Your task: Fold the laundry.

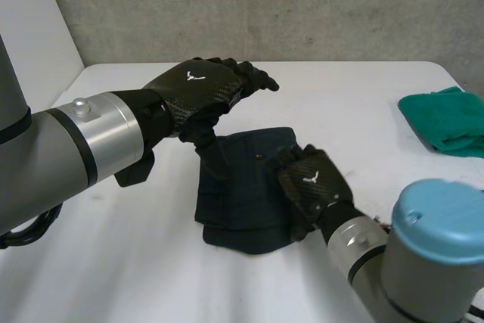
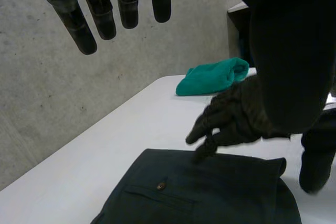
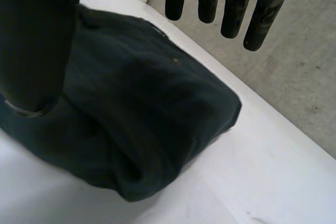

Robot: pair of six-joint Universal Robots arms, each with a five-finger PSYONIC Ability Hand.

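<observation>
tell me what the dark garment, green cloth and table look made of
Dark garment: woven cloth, probably cotton-like, matte; it creases softly and has a stitched pocket with a button.
Green cloth: soft, fuzzy-looking fabric, maybe terry or fleece, matte.
Table: hard, smooth white top, faint sheen, likely laminate or plastic.

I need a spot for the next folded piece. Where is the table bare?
Bare table lies between the dark garment and the green cloth, along the far edge, and at the garment's near left. The middle is crowded: right hand on the garment, left hand above it.
</observation>
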